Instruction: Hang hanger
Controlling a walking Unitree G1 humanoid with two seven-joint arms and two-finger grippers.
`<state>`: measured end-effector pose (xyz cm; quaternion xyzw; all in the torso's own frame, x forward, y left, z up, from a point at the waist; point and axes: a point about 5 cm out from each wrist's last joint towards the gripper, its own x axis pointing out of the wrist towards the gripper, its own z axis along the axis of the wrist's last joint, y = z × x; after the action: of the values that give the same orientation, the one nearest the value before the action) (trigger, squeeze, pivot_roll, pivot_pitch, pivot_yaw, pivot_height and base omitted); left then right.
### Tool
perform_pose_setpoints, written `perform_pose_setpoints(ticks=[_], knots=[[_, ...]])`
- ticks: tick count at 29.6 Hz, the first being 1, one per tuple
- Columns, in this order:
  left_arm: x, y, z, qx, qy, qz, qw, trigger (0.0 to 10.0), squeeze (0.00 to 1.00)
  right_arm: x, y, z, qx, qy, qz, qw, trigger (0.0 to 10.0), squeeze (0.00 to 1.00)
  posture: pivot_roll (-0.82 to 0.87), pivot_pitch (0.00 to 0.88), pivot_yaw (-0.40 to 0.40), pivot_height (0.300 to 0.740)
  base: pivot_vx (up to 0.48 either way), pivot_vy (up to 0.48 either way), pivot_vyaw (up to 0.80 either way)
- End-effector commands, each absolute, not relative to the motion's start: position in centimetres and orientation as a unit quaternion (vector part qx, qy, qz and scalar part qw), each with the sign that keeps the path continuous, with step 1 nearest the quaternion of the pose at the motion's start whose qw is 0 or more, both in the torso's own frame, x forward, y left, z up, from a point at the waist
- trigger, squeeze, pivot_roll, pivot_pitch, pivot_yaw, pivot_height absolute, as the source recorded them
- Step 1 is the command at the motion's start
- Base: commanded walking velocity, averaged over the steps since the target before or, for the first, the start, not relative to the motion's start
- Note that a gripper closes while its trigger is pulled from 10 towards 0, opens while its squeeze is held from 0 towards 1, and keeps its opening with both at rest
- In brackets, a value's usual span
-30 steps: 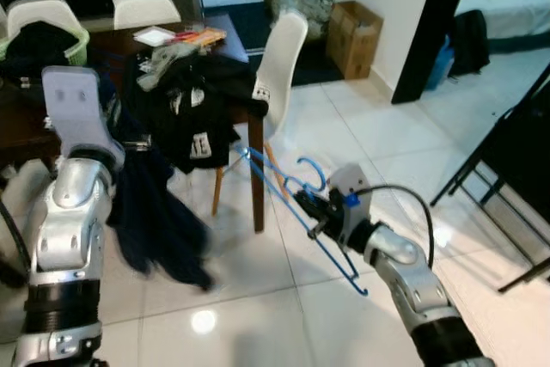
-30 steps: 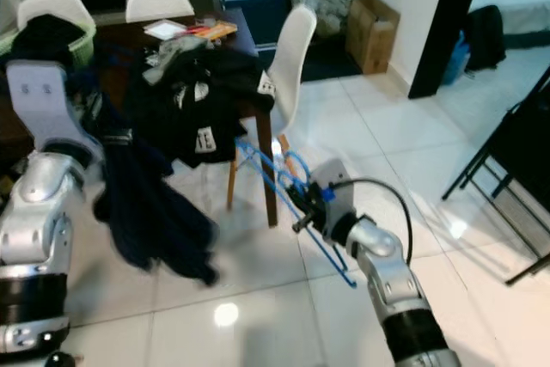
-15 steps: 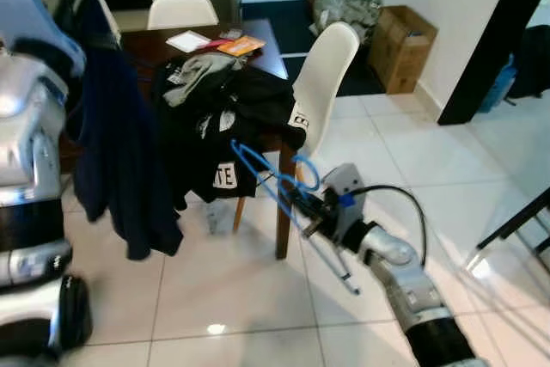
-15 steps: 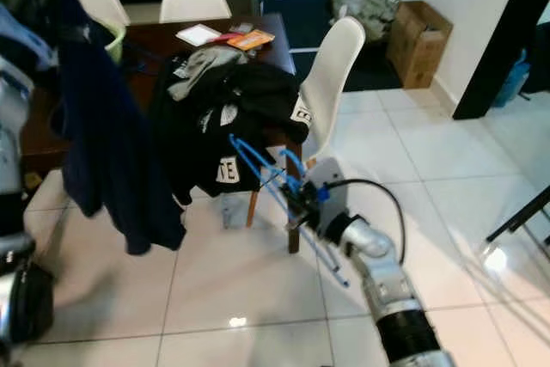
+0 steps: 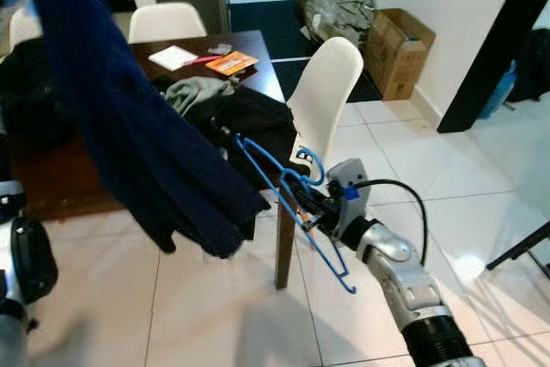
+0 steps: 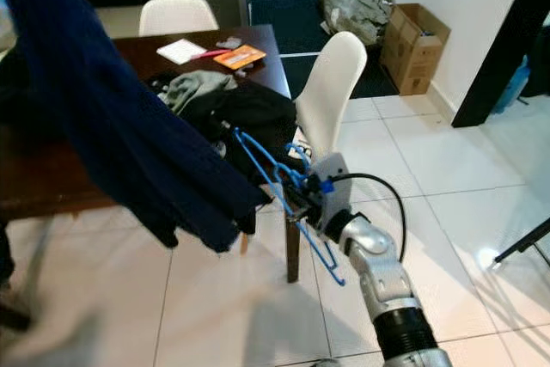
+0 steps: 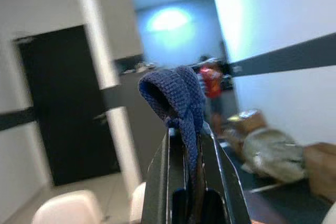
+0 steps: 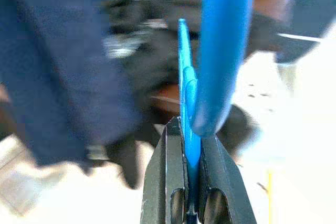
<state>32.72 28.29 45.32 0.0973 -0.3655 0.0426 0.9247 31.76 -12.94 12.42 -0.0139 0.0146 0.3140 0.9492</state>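
While the left gripper (image 7: 190, 156), clamped on a fold of the dark navy knitted garment (image 5: 137, 126), has lifted it higher above the tabletop (image 5: 60, 182), the right gripper (image 8: 191, 153) stays pinched on the blue wire hanger (image 5: 288, 199), so threading the hanger into the raised garment appears to be next.

A dark wooden table (image 5: 249, 45) carried black clothes (image 5: 249, 122) near its front corner, an orange packet (image 5: 230, 62) and white paper (image 5: 172, 57) farther back.

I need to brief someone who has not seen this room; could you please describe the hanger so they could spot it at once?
Start at the dark wooden table with the white chair at its corner. Just in front of that chair, the right gripper is shut on the blue hanger, a thin bright-blue frame unlike the dark clothes heaped behind it.
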Motion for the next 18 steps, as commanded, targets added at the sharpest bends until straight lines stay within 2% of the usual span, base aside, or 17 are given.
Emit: perform_pose_setpoints(ticks=[1, 3, 11, 12, 14, 16, 18], knots=[[32.6, 29.2, 46.0, 0.123, -0.368, 0.054, 0.92, 10.0, 0.0, 31.7, -13.6, 12.3, 0.002, 0.017, 0.297, 0.955, 10.0, 0.0, -0.02, 0.077, 0.049, 0.74, 0.48, 0.0, -0.8], [32.9, 29.3, 45.9, 0.124, -0.362, 0.055, 0.922, 10.0, 0.0, 31.8, -13.6, 12.3, 0.003, 0.017, 0.293, 0.956, 10.0, 0.0, -0.02, 0.077, 0.05, 0.74, 0.48, 0.0, -0.76], [34.5, 28.9, 44.0, 0.13, -0.33, 0.037, 0.934, 10.0, 0.0, 31.6, -13.7, 12.3, -0.002, 0.012, 0.29, 0.957, 10.0, 0.0, -0.02, 0.075, 0.051, 0.74, 0.48, 0.0, 0.0], [35.5, 28.4, 42.3, 0.123, -0.303, 0.019, 0.945, 10.0, 0.0, 31.5, -13.7, 12.3, -0.002, 0.013, 0.29, 0.957, 10.0, 0.0, -0.03, 0.075, 0.053, 0.74, 0.337, 0.0, 0.0], [35.8, 28.2, 41.7, 0.124, -0.295, 0.014, 0.947, 10.0, 0.0, 31.5, -13.6, 12.3, -0.002, 0.013, 0.291, 0.957, 10.0, 0.0, -0.03, 0.075, 0.053, 0.74, 0.337, 0.0, 0.0], [36.4, 29.1, 38.4, 0.098, -0.258, 0.048, 0.96, 10.0, 0.0, 31.4, -13.7, 12.2, -0.003, 0.014, 0.291, 0.957, 10.0, 0.0, -0.03, 0.076, 0.054, 0.74, 0.0, 0.0, 0.0], [36.6, 29.7, 36.8, 0.083, -0.241, 0.067, 0.965, 10.0, 0.0, 31.4, -13.7, 12.2, -0.004, 0.014, 0.291, 0.957, 10.0, 0.0, -0.03, 0.077, 0.056, 0.74, 0.0, 0.0, 0.0]])
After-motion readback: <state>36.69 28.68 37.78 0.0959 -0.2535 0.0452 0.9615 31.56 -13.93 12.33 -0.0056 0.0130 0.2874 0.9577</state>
